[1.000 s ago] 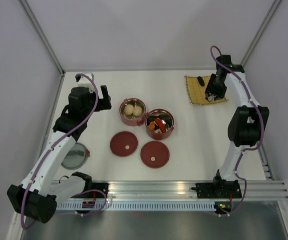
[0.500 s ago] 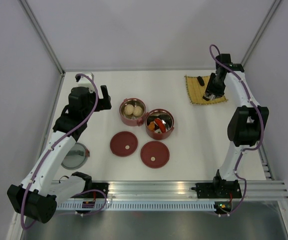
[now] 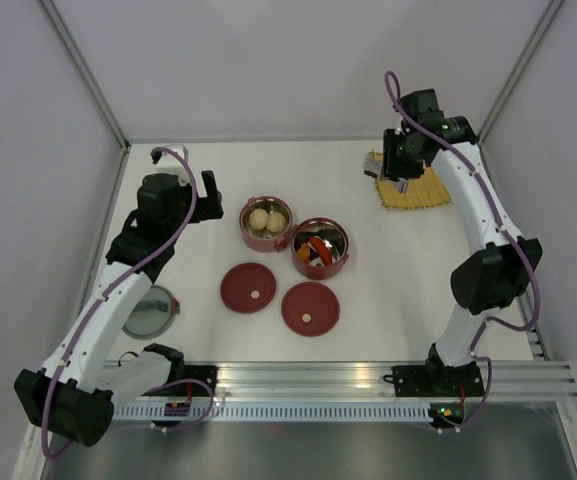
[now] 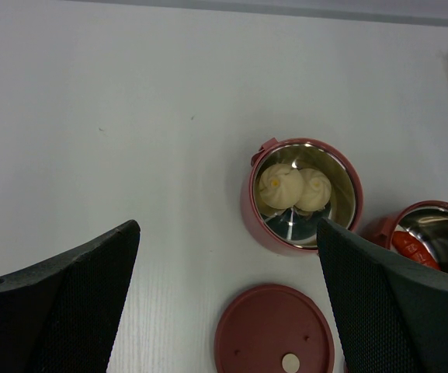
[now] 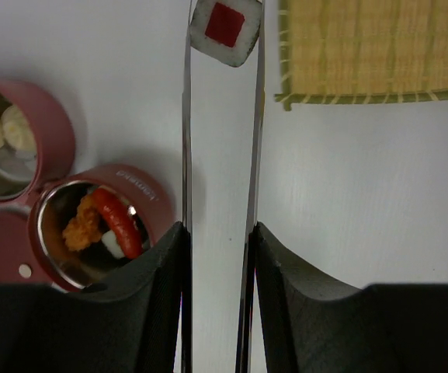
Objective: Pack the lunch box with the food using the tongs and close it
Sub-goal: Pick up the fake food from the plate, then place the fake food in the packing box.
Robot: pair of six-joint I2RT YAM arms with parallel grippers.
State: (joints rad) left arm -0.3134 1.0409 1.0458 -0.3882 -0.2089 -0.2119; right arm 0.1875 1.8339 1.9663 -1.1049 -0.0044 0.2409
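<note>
tongs (image 5: 185, 140) clamped in right tool (image 5: 220, 233) pinch roll (image 5: 225, 23) off mat (image 5: 371, 47) edge; left tool (image 4: 227, 225) apart

Two dark-red bowls (image 3: 265, 223), two flat red lids (image 3: 247, 287), two pale balls (image 4: 281, 185), one pair of silver tongs (image 5: 186, 116), one red-centred white roll piece (image 5: 225, 23), one yellow woven mat (image 3: 418, 190), one round steel dish (image 3: 148, 312); mixed bits (image 5: 103, 221) too crowded to count.

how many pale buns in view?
2. Both lie side by side in the left bowl: left bun, right bun. The other bowl's pile could hide more.
</note>
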